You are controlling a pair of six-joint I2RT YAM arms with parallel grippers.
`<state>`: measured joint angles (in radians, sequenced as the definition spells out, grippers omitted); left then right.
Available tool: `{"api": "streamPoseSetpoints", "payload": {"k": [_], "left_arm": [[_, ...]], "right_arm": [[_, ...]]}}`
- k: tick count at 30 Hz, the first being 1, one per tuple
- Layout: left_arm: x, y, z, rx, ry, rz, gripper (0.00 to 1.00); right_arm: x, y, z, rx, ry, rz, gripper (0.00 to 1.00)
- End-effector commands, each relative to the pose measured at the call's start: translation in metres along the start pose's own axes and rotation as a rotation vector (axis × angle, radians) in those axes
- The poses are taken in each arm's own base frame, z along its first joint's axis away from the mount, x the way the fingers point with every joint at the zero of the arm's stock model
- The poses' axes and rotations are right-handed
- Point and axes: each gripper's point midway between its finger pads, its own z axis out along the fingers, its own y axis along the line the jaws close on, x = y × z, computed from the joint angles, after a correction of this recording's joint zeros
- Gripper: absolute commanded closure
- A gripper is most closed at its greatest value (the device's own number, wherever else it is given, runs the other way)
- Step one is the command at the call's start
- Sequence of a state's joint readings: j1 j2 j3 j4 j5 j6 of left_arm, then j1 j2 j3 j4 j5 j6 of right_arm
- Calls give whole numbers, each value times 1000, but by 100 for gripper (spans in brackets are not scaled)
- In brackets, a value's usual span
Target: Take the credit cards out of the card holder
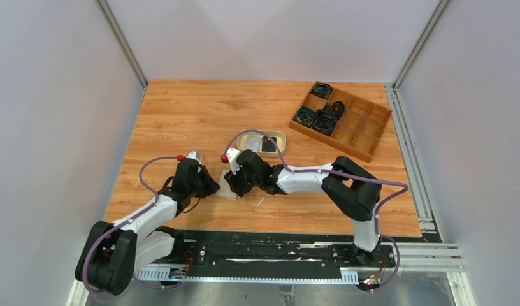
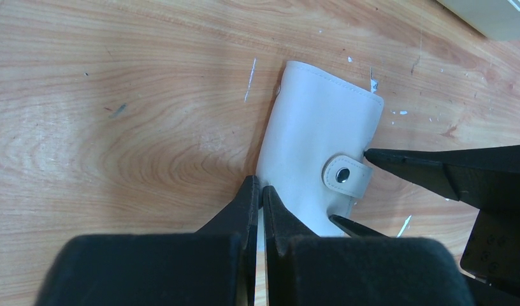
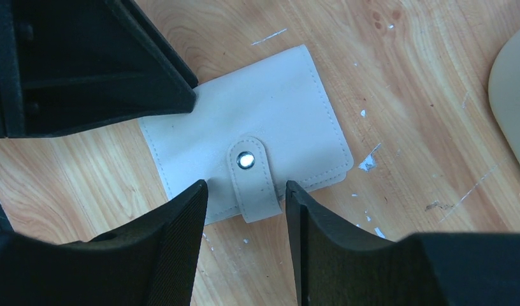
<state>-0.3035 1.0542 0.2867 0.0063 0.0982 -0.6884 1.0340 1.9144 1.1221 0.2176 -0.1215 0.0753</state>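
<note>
The left arm reaches forward and right from its base, elbow low, wrist tipped down; the left gripper [image 1: 209, 185] has its jaws pressed together, the joined tip touching the left edge of the card holder [image 1: 227, 190]; nothing shows between its fingers [image 2: 248, 204].

The card holder [image 3: 276, 108] lies flat and closed on the table [image 1: 174, 115], strap [image 3: 251, 175] snapped over its open edge; from the right wrist its long sides run from lower left up to the right, the strapped edge facing the right gripper and the fold on the far side.

The right arm bends back over its base and stretches left to the card holder; the right gripper [image 3: 246, 185] stands partly open, one finger [image 3: 187, 217] on each side of the strap, gripping nothing.

Left of the card holder and beyond it is bare wood; the table's near edge runs close in front of it; an oval dish [image 1: 280, 137] sits near its far right; a wooden tray [image 1: 366, 124] stands well apart, farther right.
</note>
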Motion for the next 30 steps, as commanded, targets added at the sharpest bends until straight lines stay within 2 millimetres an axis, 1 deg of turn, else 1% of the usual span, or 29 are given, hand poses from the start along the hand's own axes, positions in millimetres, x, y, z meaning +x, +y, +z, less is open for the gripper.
{"api": "streamPoseSetpoints", "payload": {"k": [1,5,7,10,12,14,16,17,20,22,24,25,27,28,30], "left_arm": [[14,6,2,-22,51,0,100],[10,1,0,-5,42,-1,100],[11,1,0,-6,46,0,100],[13,1,2,-1,59,-7,100],[17,1,3,-1,77,-11,100],[18,1,4,3,79,-10,100],[16,-1,5,10,74,-10,100],[17,-1,5,12,73,-11,100],[17,-1,5,11,74,-15,100],[18,0,5,9,75,-18,100],[19,1,5,7,77,-21,100],[19,0,5,8,78,-25,100],[19,-1,5,12,78,-28,100],[19,-1,5,12,77,-28,100],[19,0,5,10,76,-30,100]], "right_arm": [[0,2,10,24,-7,-28,48],[4,1,17,27,8,-31,48],[6,2,21,22,15,-30,49],[11,3,25,19,28,-28,55],[15,3,28,20,42,-27,63],[19,2,30,21,55,-25,74],[22,1,32,25,66,-24,92],[24,1,33,26,74,-24,100],[25,0,32,29,80,-21,100],[22,-2,28,26,68,-12,100],[16,-3,21,10,43,19,100],[11,-8,17,3,23,42,100],[3,-9,9,-27,-23,88,100],[-1,-15,5,-36,-48,116,100],[-6,-17,-1,-75,-88,165,100]]}}
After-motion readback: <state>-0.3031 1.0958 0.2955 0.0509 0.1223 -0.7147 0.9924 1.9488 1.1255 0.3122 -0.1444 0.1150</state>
